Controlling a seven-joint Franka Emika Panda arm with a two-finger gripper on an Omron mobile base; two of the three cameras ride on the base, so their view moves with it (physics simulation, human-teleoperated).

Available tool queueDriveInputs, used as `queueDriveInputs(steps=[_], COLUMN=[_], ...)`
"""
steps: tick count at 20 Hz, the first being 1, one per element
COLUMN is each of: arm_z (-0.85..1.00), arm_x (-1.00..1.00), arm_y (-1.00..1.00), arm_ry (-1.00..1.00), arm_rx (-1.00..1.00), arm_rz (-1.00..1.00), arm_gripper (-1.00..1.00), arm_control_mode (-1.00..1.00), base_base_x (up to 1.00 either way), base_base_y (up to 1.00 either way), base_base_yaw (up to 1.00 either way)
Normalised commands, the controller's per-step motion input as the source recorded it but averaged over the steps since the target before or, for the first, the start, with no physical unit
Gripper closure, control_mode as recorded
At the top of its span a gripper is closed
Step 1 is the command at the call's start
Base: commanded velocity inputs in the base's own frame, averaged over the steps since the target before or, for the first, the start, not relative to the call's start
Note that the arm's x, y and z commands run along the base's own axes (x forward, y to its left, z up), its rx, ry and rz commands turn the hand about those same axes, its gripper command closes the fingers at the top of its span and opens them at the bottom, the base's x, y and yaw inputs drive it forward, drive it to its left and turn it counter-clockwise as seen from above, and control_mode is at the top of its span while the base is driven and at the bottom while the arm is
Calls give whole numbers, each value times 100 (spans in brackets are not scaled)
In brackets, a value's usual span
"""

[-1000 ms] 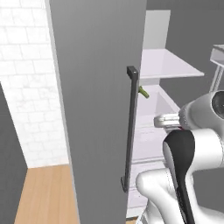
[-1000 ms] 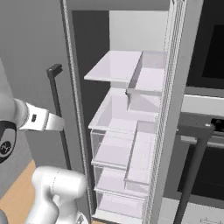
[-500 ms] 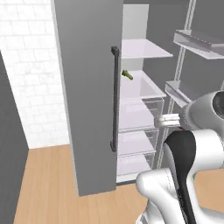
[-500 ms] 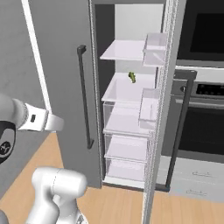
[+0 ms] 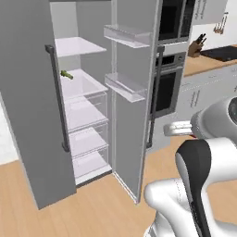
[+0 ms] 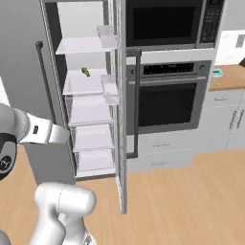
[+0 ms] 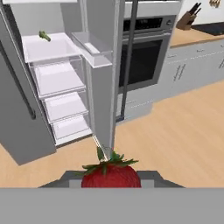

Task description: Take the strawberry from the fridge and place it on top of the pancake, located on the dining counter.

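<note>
Red strawberry (image 7: 111, 174) clamped in pincer (image 7: 111, 180), fridge (image 7: 65, 87) open beyond.

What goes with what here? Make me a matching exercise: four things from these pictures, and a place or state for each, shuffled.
Things:
1. strawberry
2. green vegetable
3. fridge
4. knife block

Places or states:
A. one door standing open
B. on the wooden counter at the far right
C. close before the hand camera, at the end effector
D. lying on a white fridge shelf

Right pairs: 1-C, 2-D, 3-A, 4-B
</note>
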Motion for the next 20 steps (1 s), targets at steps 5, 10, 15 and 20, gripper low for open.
queueDriveInputs(steps=[5, 10, 15, 20], arm_z=[0, 0, 0, 0], arm_x=[0, 0, 0, 0], arm_y=[0, 0, 0, 0], arm_ry=[0, 0, 0, 0], arm_rx=[0, 0, 0, 0], arm_rz=[0, 0, 0, 0], arm_gripper=[100, 100, 100, 100], arm_control_mode=[100, 100, 100, 100], base_base_x=[2, 30, 43, 23], base_base_y=[-42, -24, -25, -58], base_base_yaw=[-74, -64, -47, -39])
